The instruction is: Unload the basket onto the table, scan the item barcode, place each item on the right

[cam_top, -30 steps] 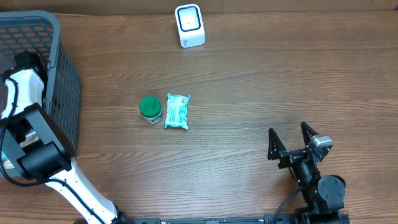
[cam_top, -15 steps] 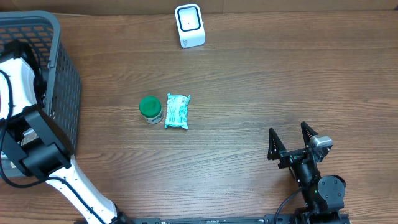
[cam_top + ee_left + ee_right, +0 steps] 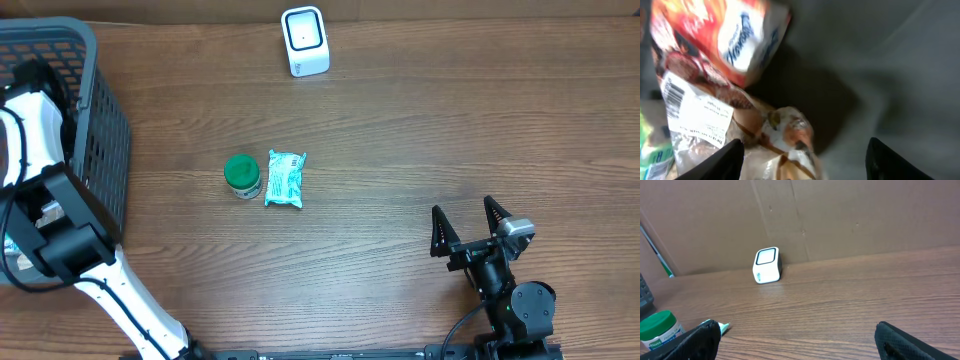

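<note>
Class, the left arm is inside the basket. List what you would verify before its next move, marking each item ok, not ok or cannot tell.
1. Left gripper fingers apart, nothing between them: ok.
2. Barcode showing on the labelled bag below: ok.
3. Bag free of the orange packet beside it: cannot tell.
4. Scanner standing unobstructed on the table: ok.
5. Right gripper open, parked away from the scanner: ok.
</note>
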`<control>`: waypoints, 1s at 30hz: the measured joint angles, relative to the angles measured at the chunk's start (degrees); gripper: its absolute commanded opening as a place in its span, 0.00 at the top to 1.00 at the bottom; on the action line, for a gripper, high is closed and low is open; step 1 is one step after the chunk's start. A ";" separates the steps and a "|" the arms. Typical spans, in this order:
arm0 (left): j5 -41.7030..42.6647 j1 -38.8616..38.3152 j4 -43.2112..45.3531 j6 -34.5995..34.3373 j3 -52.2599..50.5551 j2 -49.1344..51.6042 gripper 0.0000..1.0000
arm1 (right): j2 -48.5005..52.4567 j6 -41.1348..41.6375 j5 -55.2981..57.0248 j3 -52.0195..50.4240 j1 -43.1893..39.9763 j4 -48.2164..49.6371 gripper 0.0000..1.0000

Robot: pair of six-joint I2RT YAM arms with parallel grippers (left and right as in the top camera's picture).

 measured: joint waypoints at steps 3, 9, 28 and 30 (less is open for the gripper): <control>-3.98 -0.04 -2.32 -1.16 0.04 1.40 0.38 | 0.00 0.00 -0.02 0.00 0.00 -0.02 0.00; -9.25 -0.04 -5.42 -4.61 0.22 2.25 0.43 | 0.00 0.02 -0.02 0.00 0.00 0.00 0.00; -16.74 1.09 -1.03 -7.30 -4.28 1.75 0.64 | 0.00 0.00 -0.02 0.00 0.00 0.00 0.00; -16.59 1.07 -0.52 -7.45 -4.63 1.68 0.75 | 0.00 0.02 -0.02 0.00 0.00 -0.04 0.00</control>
